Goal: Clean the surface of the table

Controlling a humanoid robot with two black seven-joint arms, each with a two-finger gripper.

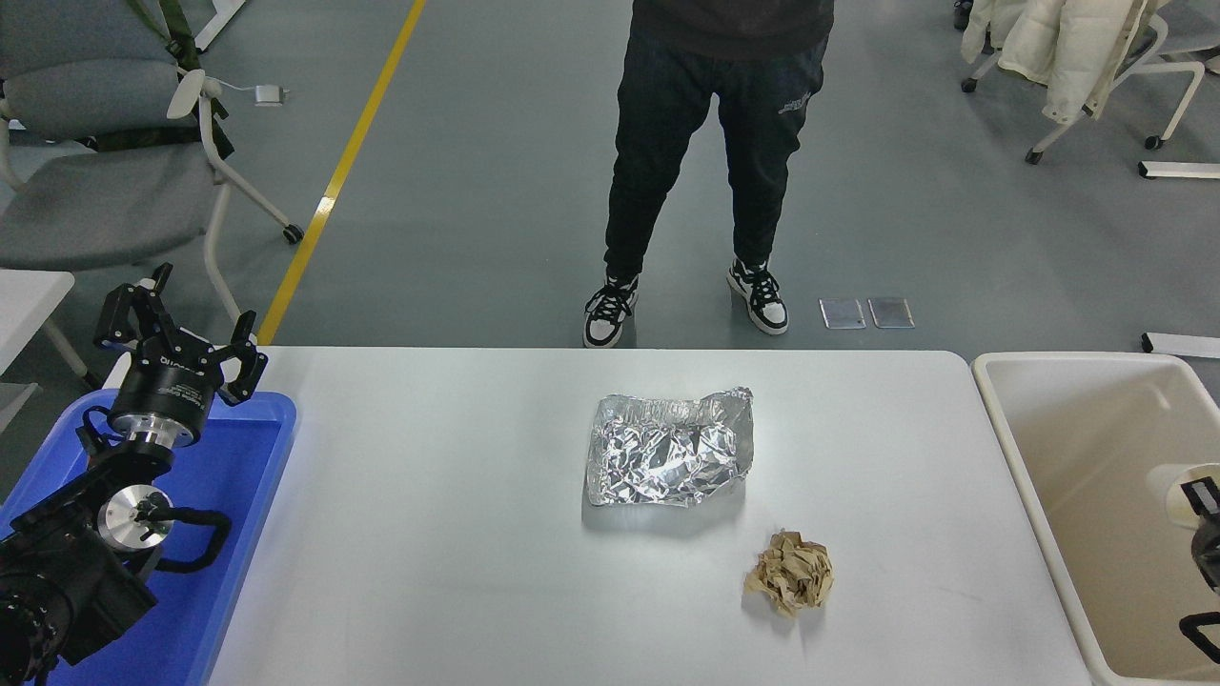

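Observation:
The white table surface [429, 534] carries a crumpled sheet of silver foil [670, 450] near its middle and a crumpled brown paper wad [790, 571] in front of the foil to the right. My right gripper [1203, 534] shows only partly at the right edge, over the beige bin [1020, 448]. A pale rounded object [1170, 482] sits against it, and the hold is hidden. My left gripper [181, 329] is parked at the lower left over the blue tray [243, 495], open and empty.
A person stands at the far side of the table, with dark trousers [710, 143] and black-and-white shoes [610, 310]. Grey chairs [105, 143] stand at the far left. A chair draped with a white coat [1058, 48] stands at the far right.

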